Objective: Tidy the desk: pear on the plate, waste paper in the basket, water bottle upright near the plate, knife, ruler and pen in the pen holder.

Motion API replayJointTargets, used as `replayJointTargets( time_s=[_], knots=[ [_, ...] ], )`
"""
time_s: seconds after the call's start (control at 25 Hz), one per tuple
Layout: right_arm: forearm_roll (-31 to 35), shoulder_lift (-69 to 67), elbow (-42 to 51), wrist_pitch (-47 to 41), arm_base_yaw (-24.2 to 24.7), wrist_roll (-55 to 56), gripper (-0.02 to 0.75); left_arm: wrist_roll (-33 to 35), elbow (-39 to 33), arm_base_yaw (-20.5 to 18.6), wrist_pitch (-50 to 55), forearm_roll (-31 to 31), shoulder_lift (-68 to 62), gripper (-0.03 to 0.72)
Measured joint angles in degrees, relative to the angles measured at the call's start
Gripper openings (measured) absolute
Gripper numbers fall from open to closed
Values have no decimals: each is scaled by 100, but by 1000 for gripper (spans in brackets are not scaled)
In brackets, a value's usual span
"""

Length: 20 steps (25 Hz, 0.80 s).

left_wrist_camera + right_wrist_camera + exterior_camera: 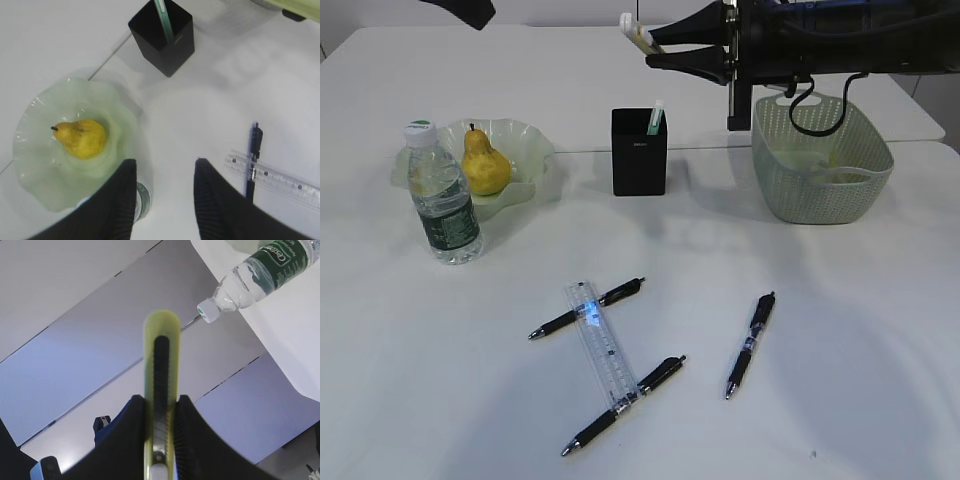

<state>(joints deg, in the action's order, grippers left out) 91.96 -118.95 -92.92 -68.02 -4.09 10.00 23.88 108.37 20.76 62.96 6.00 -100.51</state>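
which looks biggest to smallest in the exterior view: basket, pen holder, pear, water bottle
1. basket, clearly largest
2. water bottle
3. pen holder
4. pear, smallest

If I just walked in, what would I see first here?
Probably the black right gripper high above the table, shut on a slim yellow utility knife. Next, the yellow pear sitting in the ruffled pale green plate at the left, with the clear water bottle upright in front. Near the front, a clear plastic ruler lies across two of the three black pens.
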Motion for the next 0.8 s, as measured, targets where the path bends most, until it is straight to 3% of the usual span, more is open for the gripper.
replayJointTargets(
  time_s=[0.28,0.48,0.6,0.68,0.8],
  knots=[
    [9,0,0,0,0,0,130,603,-992,-180,-1399,881,82,246],
    [21,0,0,0,0,-21,131,1519,-2318,-450,-2662,2142,532,238],
    [32,0,0,0,0,-37,131,2746,-3158,-510,-3517,3397,806,237],
    [32,0,0,0,0,-110,131,4087,-3669,-510,-4017,4585,896,237],
    [32,0,0,0,0,-206,132,6512,-4246,-510,-4302,7077,909,236]
  ],
)
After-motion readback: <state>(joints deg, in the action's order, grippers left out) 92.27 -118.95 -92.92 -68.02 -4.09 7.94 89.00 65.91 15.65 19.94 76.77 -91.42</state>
